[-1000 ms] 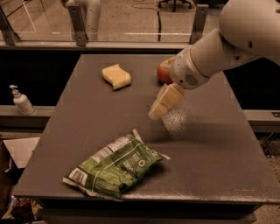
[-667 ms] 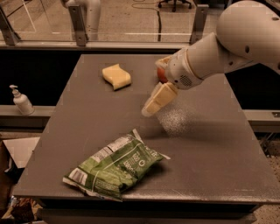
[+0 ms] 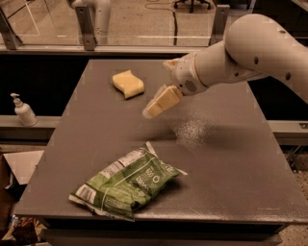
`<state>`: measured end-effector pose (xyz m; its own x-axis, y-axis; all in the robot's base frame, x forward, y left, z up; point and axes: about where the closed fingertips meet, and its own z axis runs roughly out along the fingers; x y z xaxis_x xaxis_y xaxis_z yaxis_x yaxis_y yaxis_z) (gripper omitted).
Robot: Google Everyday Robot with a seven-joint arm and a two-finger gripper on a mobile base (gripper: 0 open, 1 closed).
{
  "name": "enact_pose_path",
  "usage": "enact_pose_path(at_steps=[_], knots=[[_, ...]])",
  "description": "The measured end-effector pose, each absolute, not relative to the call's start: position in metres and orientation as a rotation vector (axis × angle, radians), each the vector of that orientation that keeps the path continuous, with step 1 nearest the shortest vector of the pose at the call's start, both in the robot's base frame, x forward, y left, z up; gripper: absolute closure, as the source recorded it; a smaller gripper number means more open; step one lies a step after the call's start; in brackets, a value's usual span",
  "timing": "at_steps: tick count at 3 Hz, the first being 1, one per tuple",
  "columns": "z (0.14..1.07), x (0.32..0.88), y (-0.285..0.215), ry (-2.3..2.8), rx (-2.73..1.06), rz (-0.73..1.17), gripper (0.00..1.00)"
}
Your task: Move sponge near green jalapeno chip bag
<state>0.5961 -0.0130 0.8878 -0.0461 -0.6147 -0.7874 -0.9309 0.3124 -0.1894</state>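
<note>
Sponge (image 3: 128, 83) lies on the far left part of the desk (image 3: 231, 168), well apart from the chip bag (image 3: 127, 182), which lies flat near the front edge. Claw (image 3: 150, 112) hangs above the desk just right of the sponge, not touching it and tilted down to the left; it is wide open. A pump bottle (image 3: 23, 110) stands on the ledge off to the left.

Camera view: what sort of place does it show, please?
Probably a robot test lab or office: a dark table beside a glass partition, a rolling chair base beyond it, a pump bottle on a ledge. The claw hangs over the table, near the sponge.
</note>
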Motion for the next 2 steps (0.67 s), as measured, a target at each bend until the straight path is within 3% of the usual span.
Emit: enact_pose_path(at_steps=[2], knots=[[0.864,0.643,0.019,1.785,-1.342,0.446,0.0]])
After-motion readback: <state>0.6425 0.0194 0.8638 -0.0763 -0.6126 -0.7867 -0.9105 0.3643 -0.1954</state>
